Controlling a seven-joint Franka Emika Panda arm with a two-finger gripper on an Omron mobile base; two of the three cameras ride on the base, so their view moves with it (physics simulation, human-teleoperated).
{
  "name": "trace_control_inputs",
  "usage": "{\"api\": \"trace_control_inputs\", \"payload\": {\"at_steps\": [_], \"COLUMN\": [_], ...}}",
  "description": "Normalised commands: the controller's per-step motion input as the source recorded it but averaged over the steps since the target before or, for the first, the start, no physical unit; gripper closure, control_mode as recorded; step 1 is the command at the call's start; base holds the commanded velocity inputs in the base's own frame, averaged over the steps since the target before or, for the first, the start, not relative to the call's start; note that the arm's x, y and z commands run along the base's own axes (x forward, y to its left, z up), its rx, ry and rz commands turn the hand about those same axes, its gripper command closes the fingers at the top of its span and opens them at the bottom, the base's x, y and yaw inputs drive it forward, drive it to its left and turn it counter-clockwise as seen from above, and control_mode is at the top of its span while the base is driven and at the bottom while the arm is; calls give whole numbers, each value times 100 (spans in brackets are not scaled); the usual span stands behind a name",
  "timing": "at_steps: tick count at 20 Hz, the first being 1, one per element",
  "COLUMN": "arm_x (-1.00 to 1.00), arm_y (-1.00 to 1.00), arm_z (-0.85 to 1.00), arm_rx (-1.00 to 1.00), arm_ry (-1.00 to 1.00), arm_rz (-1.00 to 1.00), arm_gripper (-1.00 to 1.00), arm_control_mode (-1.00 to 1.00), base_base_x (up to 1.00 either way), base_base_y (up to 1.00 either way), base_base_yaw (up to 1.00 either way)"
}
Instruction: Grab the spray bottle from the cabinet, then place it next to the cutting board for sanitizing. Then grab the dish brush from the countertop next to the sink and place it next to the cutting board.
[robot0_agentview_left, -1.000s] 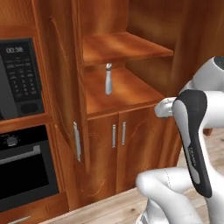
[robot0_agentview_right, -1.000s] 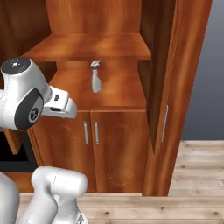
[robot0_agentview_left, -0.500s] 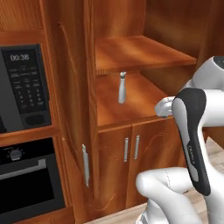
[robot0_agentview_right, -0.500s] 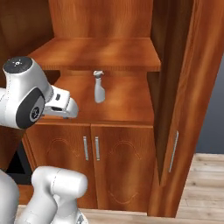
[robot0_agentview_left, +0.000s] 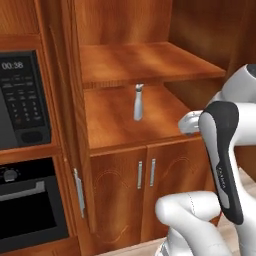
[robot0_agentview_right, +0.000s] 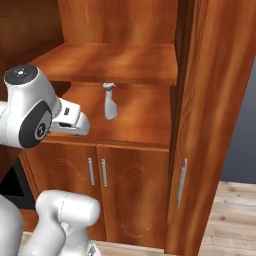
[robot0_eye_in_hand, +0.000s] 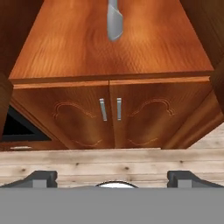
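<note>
The end effector, fingers spread wide and holding nothing, hangs before the cabinet. With the base driven closer than a second ago, the cabinet looms larger. The spray bottle stands upright on the lower open shelf, unmoved.

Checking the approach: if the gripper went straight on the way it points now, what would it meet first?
Probably the lower double doors of the cabinet, which the open gripper faces; the spray bottle stands higher, off that line. Depth is unclear.
</note>
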Motion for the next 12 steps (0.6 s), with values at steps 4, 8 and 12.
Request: {"api": "trace_control_inputs", "payload": {"at_steps": [4,8,12], "arm_x": [0,0,0], "arm_y": [0,0,0], "arm_z": [0,0,0], "arm_rx": [0,0,0], "arm_ry": [0,0,0], "arm_rz": [0,0,0], "arm_gripper": [-100,-100,-100], "arm_control_mode": [100,100,100], "base_base_x": [70,59,51], "base_base_y": [0,-9,-16], "base_base_yaw": [15,17,17]}}
